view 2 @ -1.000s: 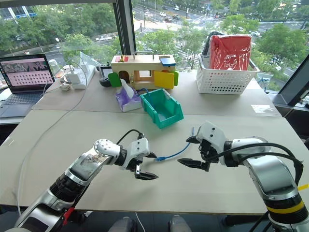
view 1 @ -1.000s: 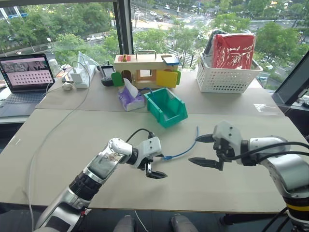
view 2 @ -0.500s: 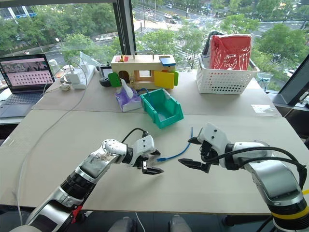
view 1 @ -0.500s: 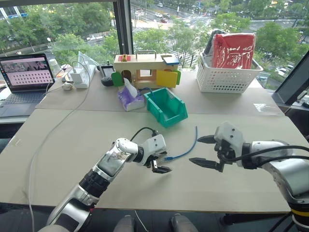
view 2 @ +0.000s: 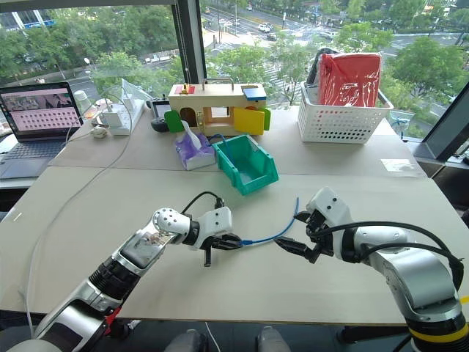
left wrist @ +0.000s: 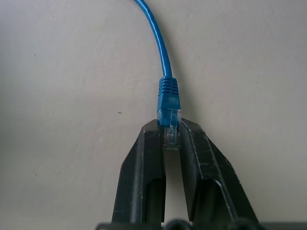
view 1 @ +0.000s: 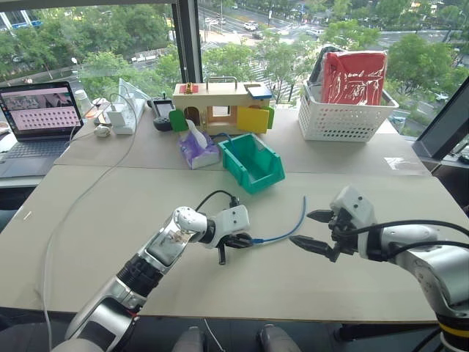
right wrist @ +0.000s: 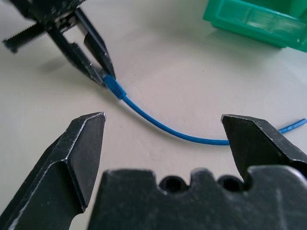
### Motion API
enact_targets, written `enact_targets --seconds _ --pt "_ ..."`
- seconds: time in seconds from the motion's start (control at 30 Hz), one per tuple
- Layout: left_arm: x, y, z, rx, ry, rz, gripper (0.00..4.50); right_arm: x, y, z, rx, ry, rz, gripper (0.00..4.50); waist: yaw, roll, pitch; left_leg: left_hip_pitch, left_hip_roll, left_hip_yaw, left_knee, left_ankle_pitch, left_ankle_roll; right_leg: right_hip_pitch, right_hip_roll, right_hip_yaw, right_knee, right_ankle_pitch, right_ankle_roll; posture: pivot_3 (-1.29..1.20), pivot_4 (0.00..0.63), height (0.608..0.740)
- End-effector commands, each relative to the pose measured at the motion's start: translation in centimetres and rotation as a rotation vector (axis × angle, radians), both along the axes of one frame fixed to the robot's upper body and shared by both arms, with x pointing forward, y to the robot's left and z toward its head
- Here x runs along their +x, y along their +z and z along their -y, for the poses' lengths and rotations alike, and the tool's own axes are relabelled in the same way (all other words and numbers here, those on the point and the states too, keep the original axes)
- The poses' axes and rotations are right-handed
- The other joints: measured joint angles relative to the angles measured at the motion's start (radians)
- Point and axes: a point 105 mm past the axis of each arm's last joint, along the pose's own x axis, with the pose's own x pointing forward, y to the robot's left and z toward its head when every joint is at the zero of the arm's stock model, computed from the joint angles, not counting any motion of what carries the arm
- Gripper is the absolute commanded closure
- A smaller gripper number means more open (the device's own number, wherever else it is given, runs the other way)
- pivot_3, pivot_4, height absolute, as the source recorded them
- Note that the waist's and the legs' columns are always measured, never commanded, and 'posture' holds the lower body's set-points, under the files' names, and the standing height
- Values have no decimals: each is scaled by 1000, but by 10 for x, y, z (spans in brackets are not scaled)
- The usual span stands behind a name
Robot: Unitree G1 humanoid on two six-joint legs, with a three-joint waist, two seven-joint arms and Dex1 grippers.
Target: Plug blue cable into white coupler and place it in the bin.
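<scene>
Cable end is pinched: left gripper (left wrist: 171,136) is closed on the clear plug of the blue cable (view 1: 282,234), fingertips clamped either side of it, boot and cord running straight out ahead over the bare beige table (view 1: 95,220). From the plug the cord is laid rightwards in a shallow curve, then bent up toward the far side; its other end lies free near the right gripper (view 1: 316,230). Right gripper is spread wide with nothing held, jaws set apart just beside the cord's right part, not touching it.

Bin (view 1: 253,162) is seen beyond the cable, teal, low front facing the near side, nothing visible inside. White coupler cannot be made out.

Surroundings, all at the far side and well apart from both arms: purple tissue pack (view 1: 198,147) touching the bin's left side, wooden toy house (view 1: 220,103) behind it, white lattice basket (view 1: 343,114) with red contents at right, laptop (view 1: 40,110) and white adapters (view 1: 117,114) at left. Long pale grey cord (view 1: 66,213) trails down the table's left part. Nothing lies between cable and bin.
</scene>
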Motion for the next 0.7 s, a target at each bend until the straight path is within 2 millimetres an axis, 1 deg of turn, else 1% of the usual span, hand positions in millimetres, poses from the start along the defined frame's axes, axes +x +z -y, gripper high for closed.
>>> enact_targets --seconds 0.03,0.13,0.17,0.23,0.33,0.43,0.5,0.7 --pt "-5 21 16 -183 42 -92 4454 -15 2 -13 326 -149 -125 0 0 0 0 -1 0 -1 0 0 0 0 0 0 0 0 -1 0 150 715" --pt "-7 37 27 -311 75 -173 4454 -32 -16 -27 506 -252 -261 0 4 1 0 -3 0 -2 0 0 0 -3 0 0 3 1 -2 0 150 715" --pt "-8 40 28 -333 86 -191 4454 -35 -22 -29 544 -299 -288 0 5 1 -1 -3 -1 -2 1 0 0 -3 0 0 5 1 -3 0 150 715" --pt "-10 41 30 -345 96 -210 4454 -36 -27 -35 630 -373 -315 0 3 2 -1 -3 -1 -2 1 0 0 -3 0 0 5 1 -2 0 150 715" --pt "-14 41 33 -345 99 -230 4454 -30 -21 -42 777 -450 -321 0 -6 3 -1 -1 -2 -1 2 0 0 -1 -2 1 5 -1 1 0 150 715" --pt "-18 39 35 -334 91 -235 4454 -24 -15 -45 847 -477 -313 0 -14 3 -1 1 -1 -1 2 0 0 -1 -1 1 6 -1 1 0 150 715" --pt "-18 39 34 -330 94 -231 4454 -21 -13 -45 885 -496 -313 0 -21 5 -2 1 -1 -1 2 0 0 -2 0 1 7 -1 1 0 150 715" --pt "-20 39 34 -329 104 -226 4454 -16 -12 -48 951 -506 -337 0 -19 6 -3 0 0 -3 0 0 -1 -2 1 0 6 -2 -1 0 150 715"
